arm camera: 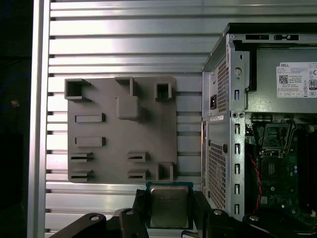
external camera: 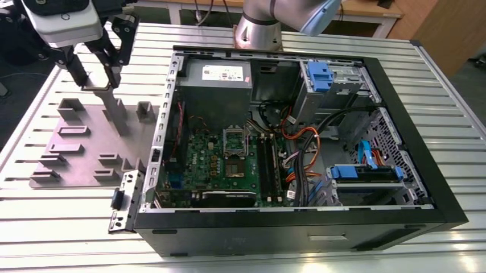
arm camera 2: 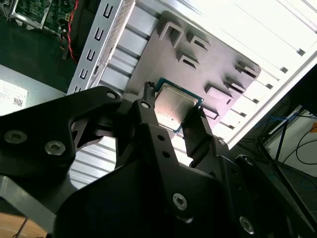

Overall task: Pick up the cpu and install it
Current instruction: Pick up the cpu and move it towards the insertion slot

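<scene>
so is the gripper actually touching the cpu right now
Touching. In the second wrist view the gripper clamps the cpu by two opposite edges, no gap showing; the first wrist view agrees.

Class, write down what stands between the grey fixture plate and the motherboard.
The computer case's perforated metal side wall, in the first wrist view.

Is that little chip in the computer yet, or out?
Out. The cpu is gripped between the fingers, outside the computer case.
</scene>
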Available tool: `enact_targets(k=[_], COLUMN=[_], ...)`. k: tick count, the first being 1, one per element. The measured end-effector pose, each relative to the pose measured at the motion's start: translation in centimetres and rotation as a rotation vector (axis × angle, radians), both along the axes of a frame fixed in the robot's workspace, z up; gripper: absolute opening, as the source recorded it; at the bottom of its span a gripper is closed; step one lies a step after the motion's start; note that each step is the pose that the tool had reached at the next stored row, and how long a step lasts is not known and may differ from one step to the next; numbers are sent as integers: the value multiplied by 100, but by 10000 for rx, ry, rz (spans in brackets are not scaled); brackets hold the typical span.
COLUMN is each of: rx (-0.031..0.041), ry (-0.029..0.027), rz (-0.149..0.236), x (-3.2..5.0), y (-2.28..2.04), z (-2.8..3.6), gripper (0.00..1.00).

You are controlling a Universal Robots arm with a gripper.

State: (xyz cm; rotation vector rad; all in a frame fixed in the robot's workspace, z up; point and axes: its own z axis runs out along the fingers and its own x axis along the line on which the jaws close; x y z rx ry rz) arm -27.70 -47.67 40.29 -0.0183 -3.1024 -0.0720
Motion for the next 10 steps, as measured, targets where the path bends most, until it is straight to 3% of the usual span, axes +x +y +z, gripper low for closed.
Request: enact_targets(k=[5,10], rx=[0,0], ry=[0,0], rz=[2,1], x=[25,163], y=[0,0], z=[0,-1], gripper=[47,47])
